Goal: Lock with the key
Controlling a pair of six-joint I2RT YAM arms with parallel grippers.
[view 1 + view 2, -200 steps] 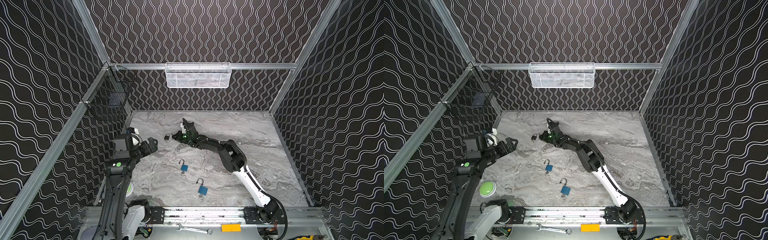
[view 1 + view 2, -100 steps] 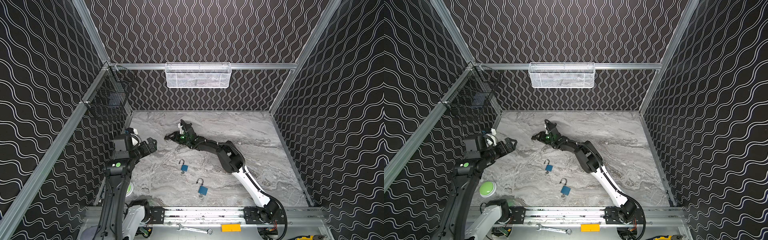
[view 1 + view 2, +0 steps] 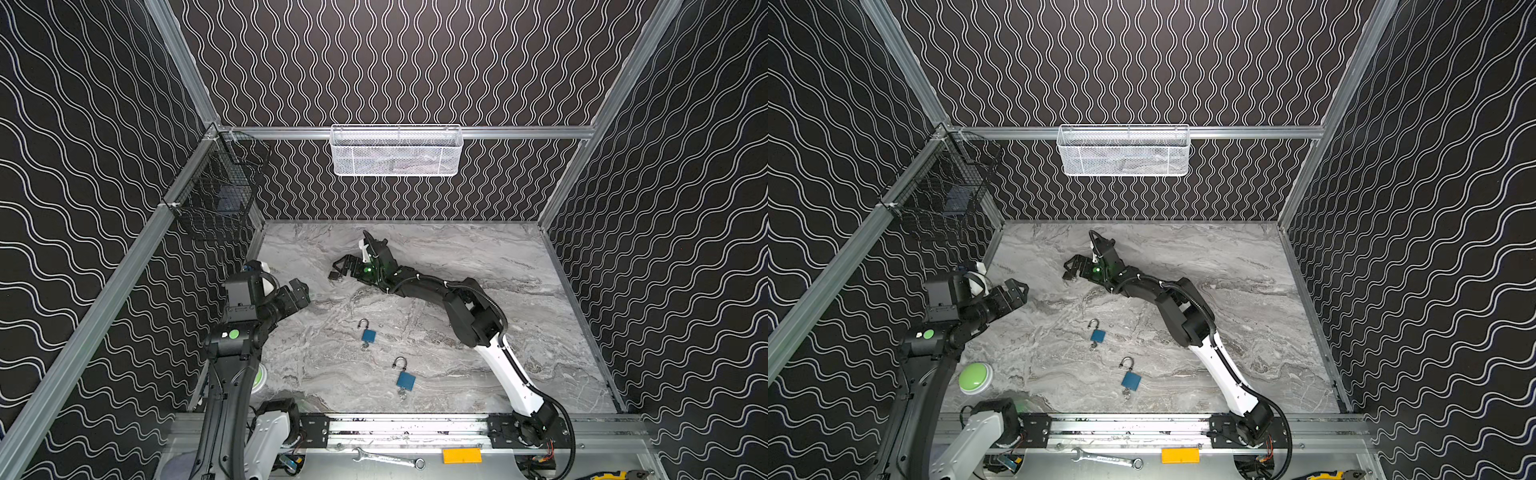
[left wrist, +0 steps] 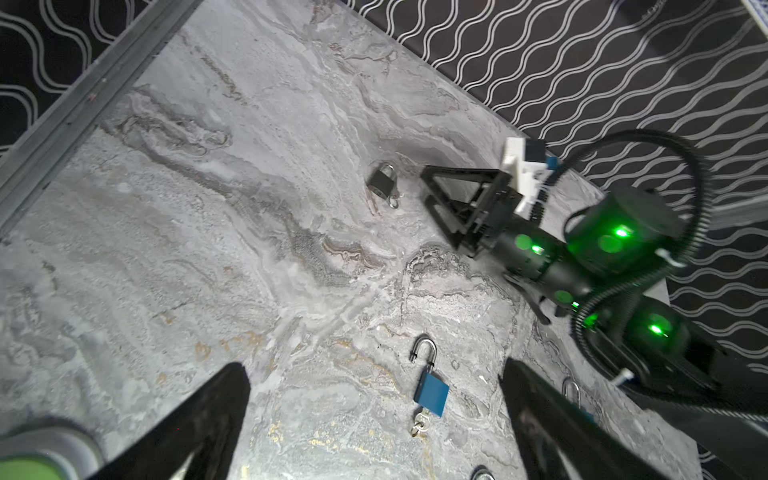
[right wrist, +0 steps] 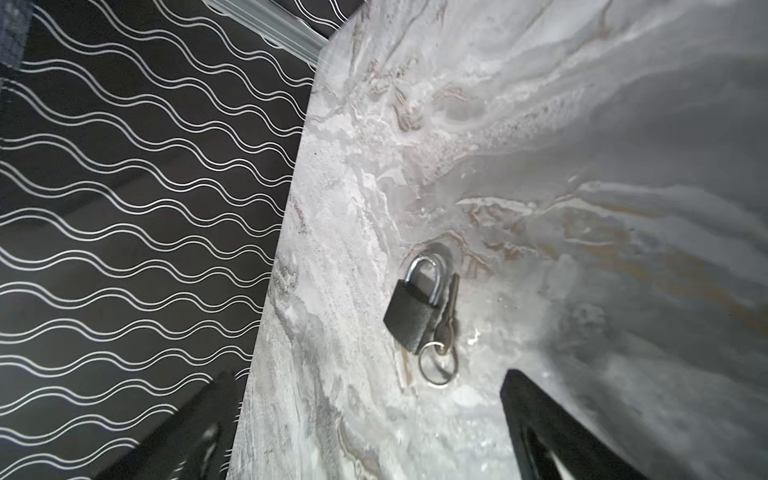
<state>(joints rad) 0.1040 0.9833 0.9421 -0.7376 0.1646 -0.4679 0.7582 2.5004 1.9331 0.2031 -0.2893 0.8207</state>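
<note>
A black padlock (image 5: 409,318) lies flat on the marble table (image 5: 582,124), its shackle pushed in. Its key (image 5: 449,307) lies loose beside it on a ring (image 5: 436,365), out of the keyhole. My right gripper (image 5: 370,415) is open, low over the table, with the lock just ahead of its fingertips and nothing between them. In both top views that lock (image 3: 333,275) (image 3: 1066,276) sits at the tips of the right gripper (image 3: 338,269) (image 3: 1070,270). My left gripper (image 4: 374,407) (image 3: 301,291) hovers open and empty at the left.
Two blue padlocks (image 3: 368,334) (image 3: 405,379) lie mid-table with open shackles; the nearer one (image 4: 432,392) has a key in it. A green button (image 3: 976,377) sits front left. A white basket (image 3: 397,151) and a black wire basket (image 3: 220,199) hang on the walls.
My right gripper went from shut to open beside the black padlock, shifting slightly left. The left arm has shifted slightly left and toward the front.
</note>
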